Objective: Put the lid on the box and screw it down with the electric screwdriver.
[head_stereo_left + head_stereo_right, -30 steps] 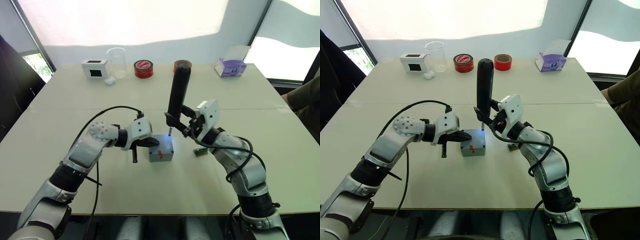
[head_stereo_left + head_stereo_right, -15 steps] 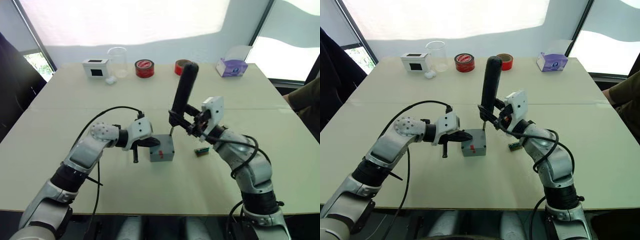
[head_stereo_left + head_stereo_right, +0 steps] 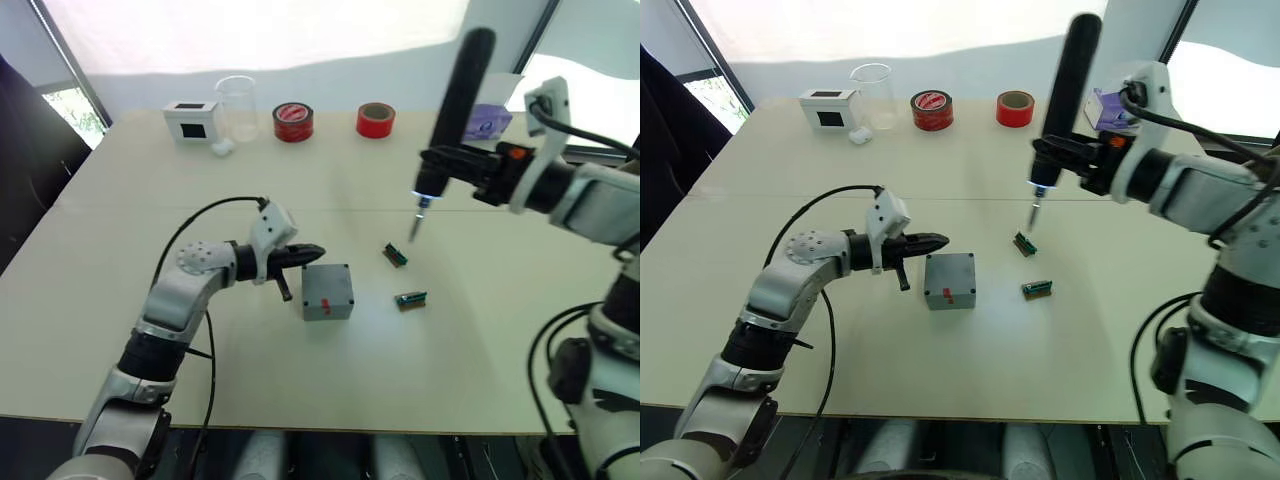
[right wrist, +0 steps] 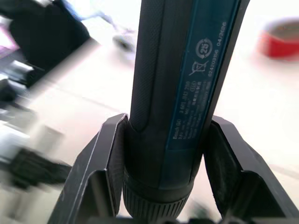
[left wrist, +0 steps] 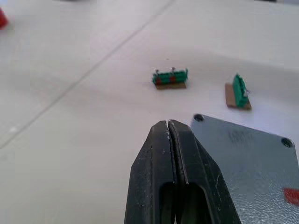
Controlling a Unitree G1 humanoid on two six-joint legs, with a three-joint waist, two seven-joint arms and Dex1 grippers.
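From the head cameras, the small square grey metal box (image 3: 327, 291) sits on the pale bench (image 3: 300, 390) with its flat grey lid (image 3: 949, 269) already on top and a red mark on its near side. My left tool (image 3: 312, 251) lies just beside the box's far-left corner, pressed together and holding nothing. My right tool (image 3: 1064, 160) is lifted well away from the box, on its far right, and pinches the long black cylindrical electric screwdriver (image 3: 451, 110) upright, light glowing at the tip. Two small green connector pieces (image 3: 394, 254) lie on the bench to the right of the box, one almost under the bit. As I judge it, bringing the bit back to the box could sweep those pieces or land off a corner hole.

From my left wrist camera, the black fingers (image 5: 161, 154) meet with no gap, just short of the lid's corner, where I see a dark screw hole (image 5: 198, 118). I cannot tell whether a screw sits in it. With nothing bracing the box, I expect the driver's torque could spin or slide it.

From my right wrist camera, both pads (image 4: 108, 158) clamp the screwdriver's barrel low down, near its collar. A grip that low under such a tall body could let it tilt when I press.
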